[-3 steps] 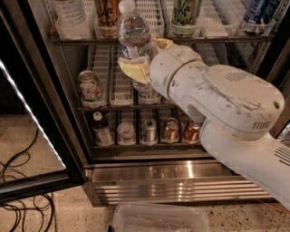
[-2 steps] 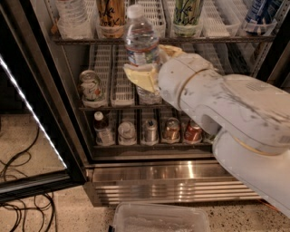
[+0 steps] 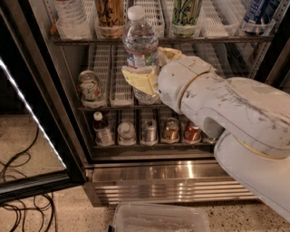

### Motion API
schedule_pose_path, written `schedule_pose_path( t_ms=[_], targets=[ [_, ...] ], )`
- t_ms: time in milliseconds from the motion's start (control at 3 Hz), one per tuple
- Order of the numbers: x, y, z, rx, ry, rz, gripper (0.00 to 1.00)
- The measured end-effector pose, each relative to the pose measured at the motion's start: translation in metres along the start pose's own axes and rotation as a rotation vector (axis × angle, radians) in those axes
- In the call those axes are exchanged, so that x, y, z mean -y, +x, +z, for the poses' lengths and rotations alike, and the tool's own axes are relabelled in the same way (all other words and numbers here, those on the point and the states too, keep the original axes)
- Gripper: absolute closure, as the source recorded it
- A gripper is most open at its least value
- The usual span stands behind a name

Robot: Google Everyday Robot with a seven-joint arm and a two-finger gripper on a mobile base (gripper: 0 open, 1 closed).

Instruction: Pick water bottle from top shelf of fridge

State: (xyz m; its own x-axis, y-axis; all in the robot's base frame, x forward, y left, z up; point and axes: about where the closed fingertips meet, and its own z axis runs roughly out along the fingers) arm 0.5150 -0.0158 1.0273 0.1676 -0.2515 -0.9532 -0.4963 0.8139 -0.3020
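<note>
The water bottle (image 3: 140, 47) is clear ribbed plastic with a white cap and a pale label band. My gripper (image 3: 147, 72) is shut on its lower half, yellow-padded fingers (image 3: 138, 79) on either side, holding it upright in front of the open fridge (image 3: 158, 176). The bottle hangs in the air in front of the middle shelf (image 3: 213, 40), a wire rack with white slotted lane trays. My white arm (image 3: 235, 118) reaches in from the right and hides part of the middle racks.
On the top shelf stand another clear bottle (image 3: 70, 16), two tall cans (image 3: 109, 16) and a blue can (image 3: 258, 13). Lower racks hold a green can (image 3: 89, 87), a small brown-drink bottle (image 3: 102, 129) and several short cans. The glass door (image 3: 27, 118) stands open left. A clear bin (image 3: 158, 217) lies on the floor.
The gripper with the water bottle has shifted slightly right and down in view, and the rest of the scene has stayed the same. The grip on the bottle is unchanged.
</note>
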Motion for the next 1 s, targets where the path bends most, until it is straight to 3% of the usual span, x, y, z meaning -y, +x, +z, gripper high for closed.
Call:
schedule_pose_path(
  t_ms=[333,667,1000],
  targets=[
    [-0.01,0.005,-0.007,-0.004,-0.04,0.009,1.0],
    [-0.026,0.012,-0.019,0.004,-0.09,0.06,1.0],
    [-0.026,0.012,-0.019,0.004,-0.09,0.06,1.0]
  ],
)
